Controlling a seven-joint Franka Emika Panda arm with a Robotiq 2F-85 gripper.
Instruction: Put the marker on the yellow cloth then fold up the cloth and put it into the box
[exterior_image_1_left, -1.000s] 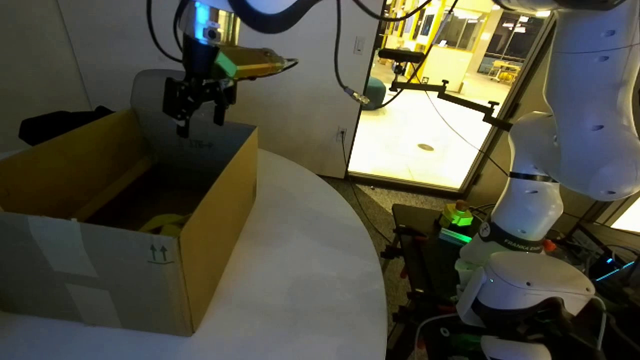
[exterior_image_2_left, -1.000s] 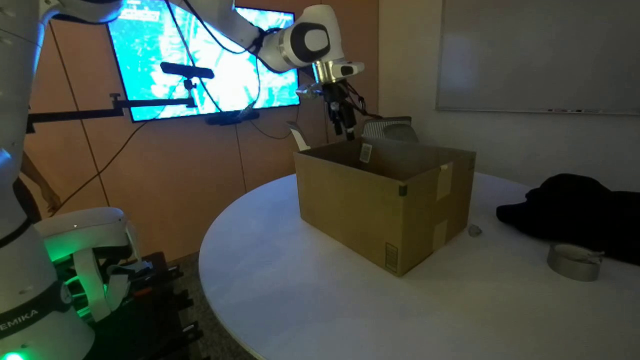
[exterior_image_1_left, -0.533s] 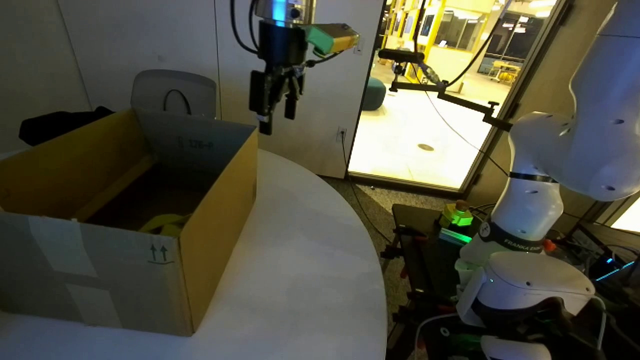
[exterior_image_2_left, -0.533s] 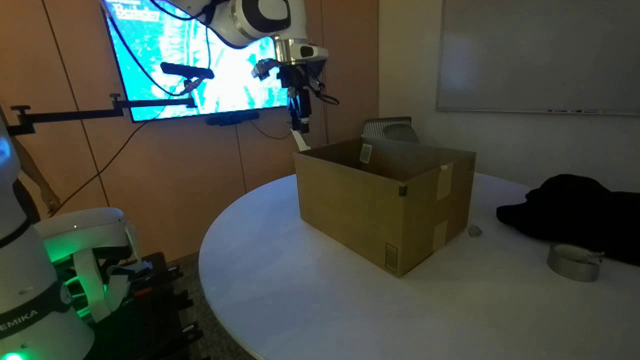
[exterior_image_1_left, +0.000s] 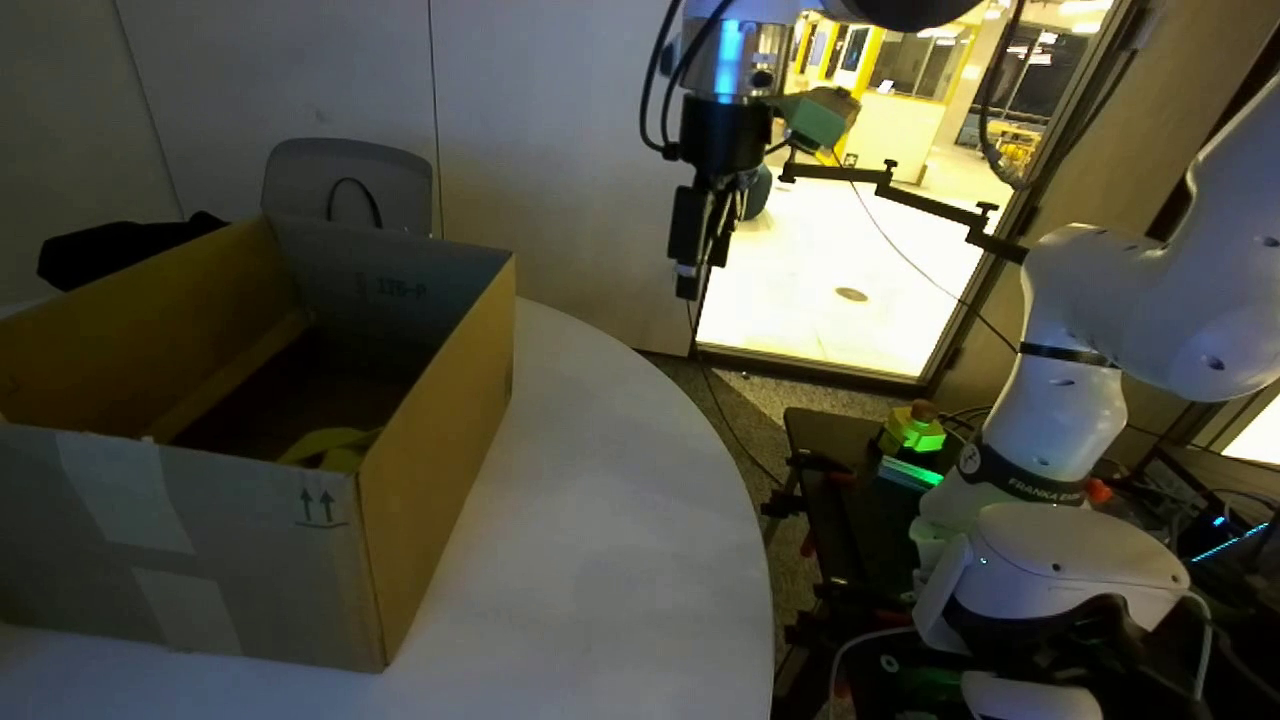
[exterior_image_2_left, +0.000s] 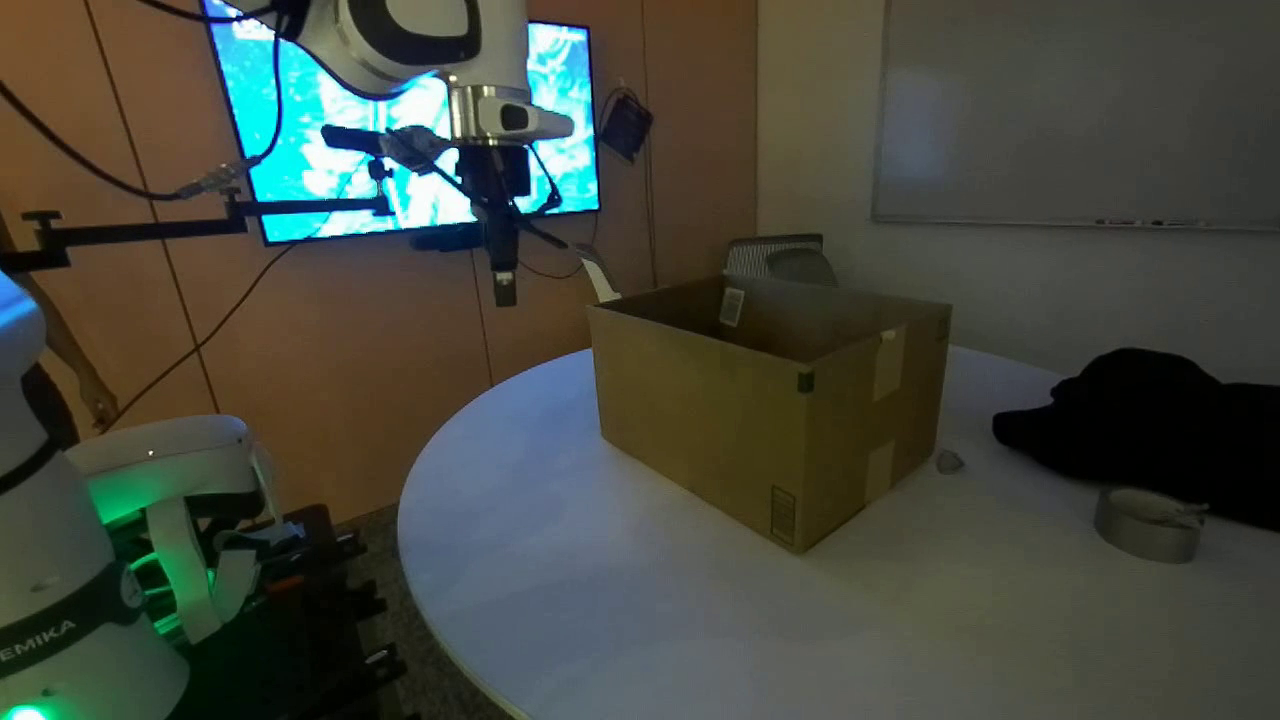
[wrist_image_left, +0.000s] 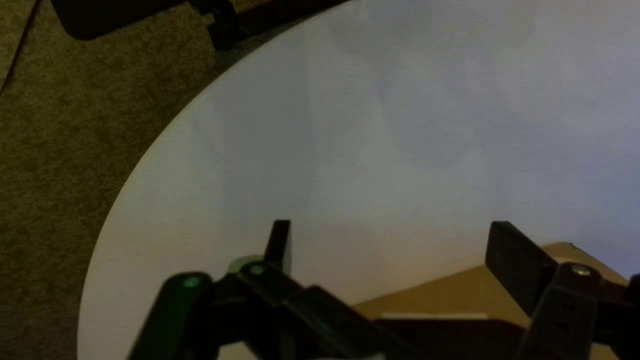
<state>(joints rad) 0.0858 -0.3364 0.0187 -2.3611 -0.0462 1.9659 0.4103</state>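
Note:
The cardboard box (exterior_image_1_left: 445, 470) stands open on the white table; it also shows in an exterior view (exterior_image_2_left: 700, 410) and at the lower edge of the wrist view (wrist_image_left: 435, 295). The yellow cloth (exterior_image_1_left: 340, 446) lies inside the box, near one corner, partly hidden by the walls. The marker is not visible in any view. My gripper (exterior_image_1_left: 700, 275) is in the air outside the box, beside it and above rim height; it also shows in an exterior view (exterior_image_2_left: 505, 290). In the wrist view the gripper (wrist_image_left: 391, 225) is open, its fingers wide apart with nothing between them.
The white table (exterior_image_2_left: 620, 600) has a rounded edge. A black garment (exterior_image_2_left: 1140, 420), a tape roll (exterior_image_2_left: 1150, 525) and a small crumpled piece (exterior_image_2_left: 949, 461) lie beyond the box. A camera mount arm (exterior_image_1_left: 930, 205) stands behind the gripper. A chair (exterior_image_1_left: 350, 180) is behind the box.
My gripper has moved from above the box, out past its rim toward the robot base side. The box and the cloth inside it have not moved.

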